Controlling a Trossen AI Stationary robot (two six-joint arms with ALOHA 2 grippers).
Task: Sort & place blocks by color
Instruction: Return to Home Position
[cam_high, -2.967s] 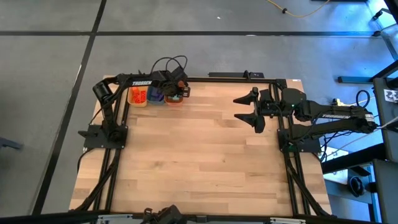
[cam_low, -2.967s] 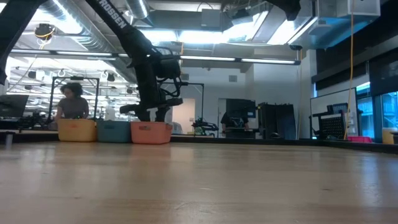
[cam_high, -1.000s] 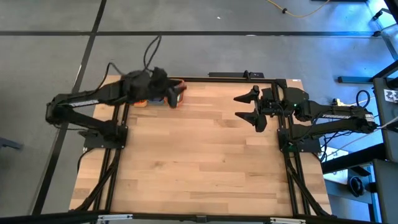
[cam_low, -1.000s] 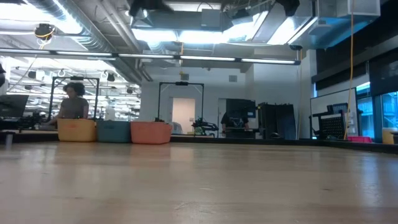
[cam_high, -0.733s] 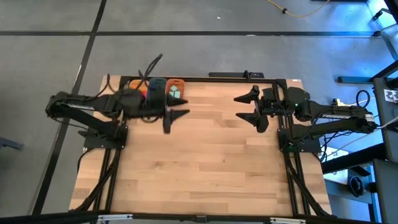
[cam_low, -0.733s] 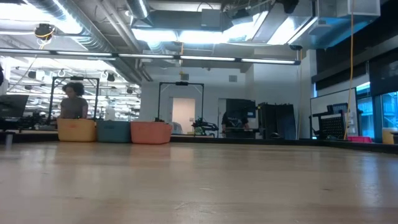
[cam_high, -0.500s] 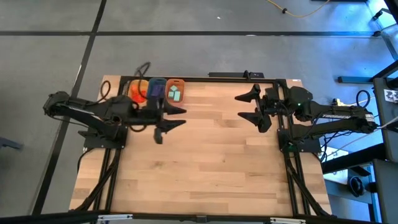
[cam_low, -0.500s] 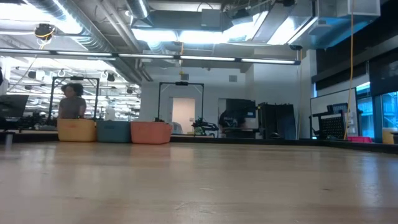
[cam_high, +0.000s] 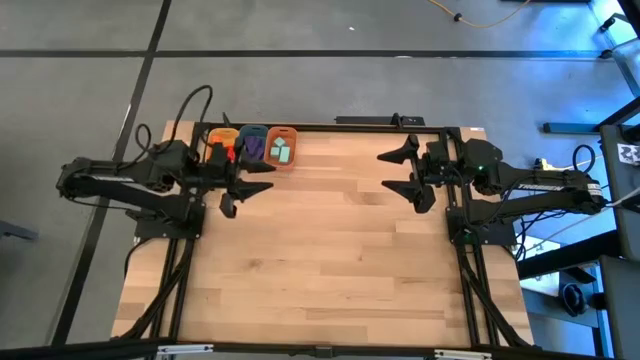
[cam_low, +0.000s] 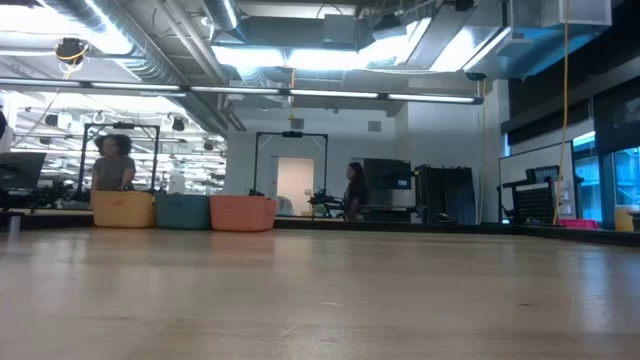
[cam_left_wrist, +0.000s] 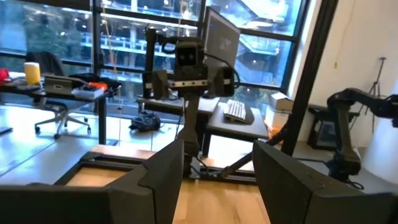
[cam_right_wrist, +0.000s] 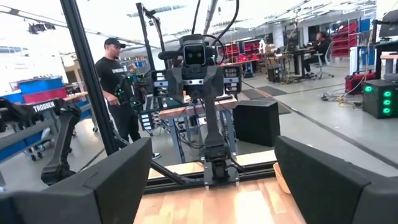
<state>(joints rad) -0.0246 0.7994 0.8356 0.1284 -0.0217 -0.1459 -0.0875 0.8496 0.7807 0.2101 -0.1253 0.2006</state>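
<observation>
hovering well above the tubs (cam_low: 182, 212), the left gripper (cam_high: 245, 195) is spread and empty; the blocks (cam_high: 282, 152) lie sorted inside the tubs, nearer it than the right gripper (cam_high: 388, 171), also spread, well apart.

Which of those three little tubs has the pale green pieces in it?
The orange tub, rightmost of the row seen from above, holds the mint-green blocks. The blue tub beside it holds purple blocks, the yellow tub orange-red blocks.

TROSSEN, white lettering | on right arm (cam_high: 546, 186), high view | again on dark arm (cam_right_wrist: 45, 111) off-table, right wrist view | nothing else legible
</observation>
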